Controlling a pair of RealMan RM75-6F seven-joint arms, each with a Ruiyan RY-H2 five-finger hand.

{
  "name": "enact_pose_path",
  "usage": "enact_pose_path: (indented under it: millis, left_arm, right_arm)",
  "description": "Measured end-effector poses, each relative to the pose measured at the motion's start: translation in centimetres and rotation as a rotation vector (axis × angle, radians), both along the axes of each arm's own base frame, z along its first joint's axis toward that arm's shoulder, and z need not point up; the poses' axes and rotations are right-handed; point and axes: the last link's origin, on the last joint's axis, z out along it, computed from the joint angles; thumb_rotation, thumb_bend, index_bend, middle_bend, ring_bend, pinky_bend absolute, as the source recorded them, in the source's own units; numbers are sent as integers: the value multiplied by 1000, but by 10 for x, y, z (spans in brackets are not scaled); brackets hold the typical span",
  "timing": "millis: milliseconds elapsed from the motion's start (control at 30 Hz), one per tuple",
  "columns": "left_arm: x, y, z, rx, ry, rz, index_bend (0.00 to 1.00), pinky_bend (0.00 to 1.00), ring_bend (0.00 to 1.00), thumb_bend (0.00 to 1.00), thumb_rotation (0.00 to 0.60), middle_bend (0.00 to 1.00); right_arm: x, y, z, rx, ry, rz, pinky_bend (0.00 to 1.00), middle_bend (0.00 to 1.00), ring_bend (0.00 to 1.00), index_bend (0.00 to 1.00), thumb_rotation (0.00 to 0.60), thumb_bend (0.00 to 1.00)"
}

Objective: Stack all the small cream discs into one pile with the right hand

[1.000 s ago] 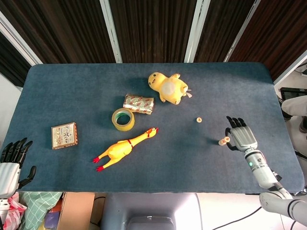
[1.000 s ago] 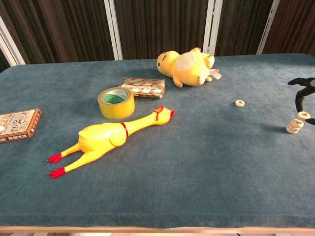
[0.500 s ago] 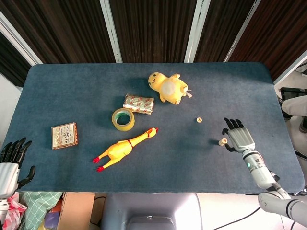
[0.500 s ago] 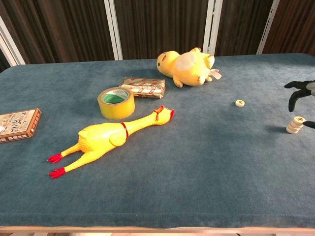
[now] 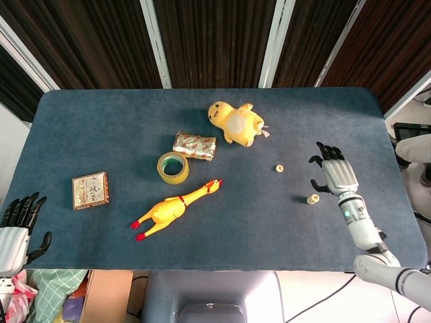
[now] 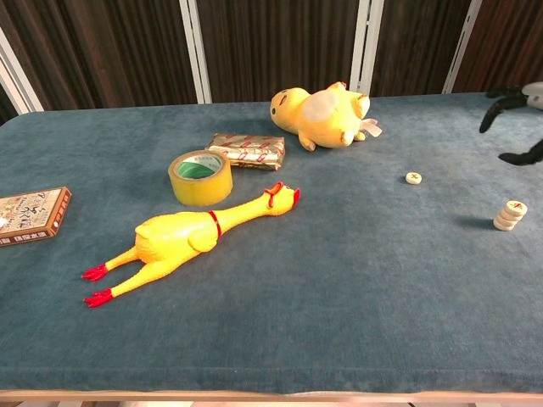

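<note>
A short pile of cream discs [image 5: 313, 199] [image 6: 510, 215] stands on the blue table at the right. One single cream disc [image 5: 279, 168] [image 6: 413, 178] lies apart, to the pile's left and further back. My right hand [image 5: 332, 173] [image 6: 514, 119] hovers open above and behind the pile, fingers spread, holding nothing. My left hand [image 5: 16, 227] hangs off the table's front left corner, fingers apart and empty.
A yellow rubber chicken [image 5: 175, 208] lies mid-table, with a tape roll [image 5: 173, 167] and a wrapped packet [image 5: 194, 146] behind it. A yellow plush toy [image 5: 236, 122] lies at the back. A small box [image 5: 90, 190] sits at the left.
My right hand has let go of the pile and lifted up and away from it towards the back. The top disc now rests on the pile.
</note>
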Motion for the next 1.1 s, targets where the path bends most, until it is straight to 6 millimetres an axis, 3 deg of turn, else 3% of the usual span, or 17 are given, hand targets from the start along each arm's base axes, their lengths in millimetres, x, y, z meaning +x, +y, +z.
enact_pose_path:
  millis: [167, 267, 400, 600, 1100]
  left_arm:
    - [0, 2, -2, -11, 4, 4, 0, 64, 0, 437, 600, 0]
    - [-2, 4, -2, -15, 7, 14, 0, 64, 0, 437, 600, 0]
    - [-4, 4, 1, -10, 9, 28, 0, 64, 0, 438, 600, 0]
    - [-4, 2, 1, -7, 14, 32, 0, 64, 0, 438, 600, 0]
    - [-5, 3, 3, 5, 10, 40, 0, 67, 0, 437, 600, 0]
  right_arm:
    - [15, -26, -14, -9, 19, -15, 0, 53, 0, 455, 600, 469]
    - [21, -39, -32, 3, 51, -34, 0, 59, 0, 467, 600, 468]
    - [22, -50, -60, 26, 109, -66, 0, 59, 0, 461, 600, 468]
    - [32, -64, -87, 53, 163, -61, 0, 59, 0, 468, 600, 468]
    - [41, -68, -109, 102, 170, -45, 0, 65, 0, 553, 600, 468]
